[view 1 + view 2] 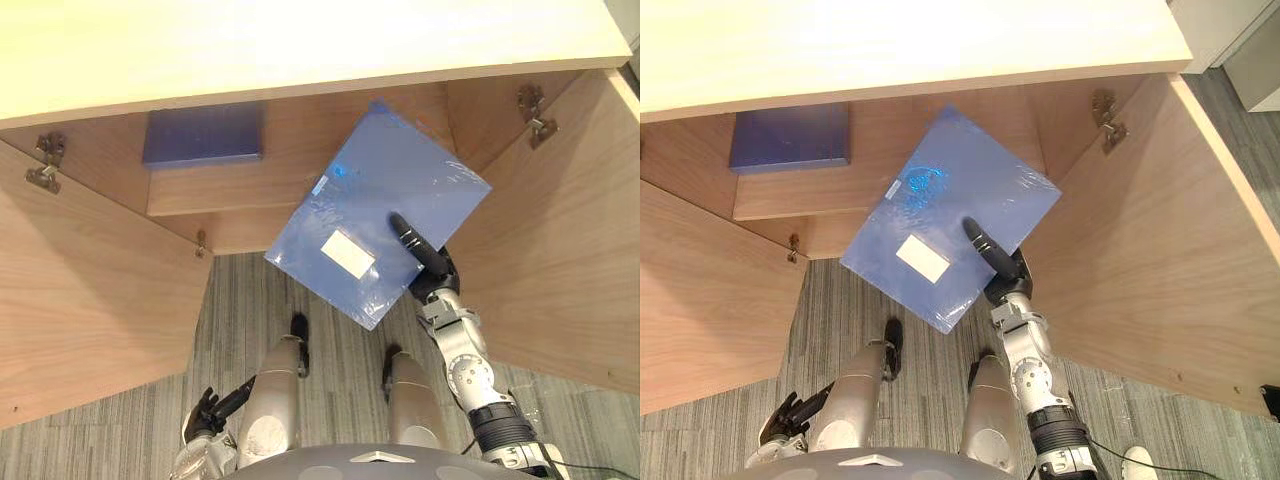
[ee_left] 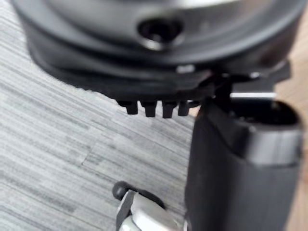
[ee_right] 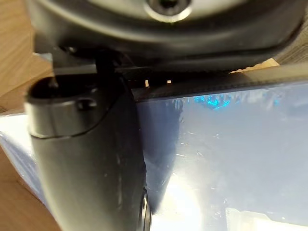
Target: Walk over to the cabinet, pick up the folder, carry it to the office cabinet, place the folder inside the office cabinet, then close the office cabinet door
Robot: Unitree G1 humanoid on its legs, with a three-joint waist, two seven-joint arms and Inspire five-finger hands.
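A blue plastic folder [image 1: 380,200] with a white label is held tilted in front of the open office cabinet [image 1: 300,40], its far corner over the inner shelf [image 1: 230,185]. My right hand [image 1: 425,258] grips the folder's near right edge, with the thumb lying across the top face. The right wrist view shows that thumb [image 3: 91,159] pressed on the glossy blue cover [image 3: 231,144]; the fingers underneath are hidden. My left hand [image 1: 205,412] hangs low at my left side with relaxed fingers, holding nothing.
Both cabinet doors stand wide open: the left door [image 1: 90,290] and the right door [image 1: 560,230] flank the opening. A second dark blue folder [image 1: 203,135] lies flat inside at the back left. Grey striped carpet [image 1: 240,300] covers the floor.
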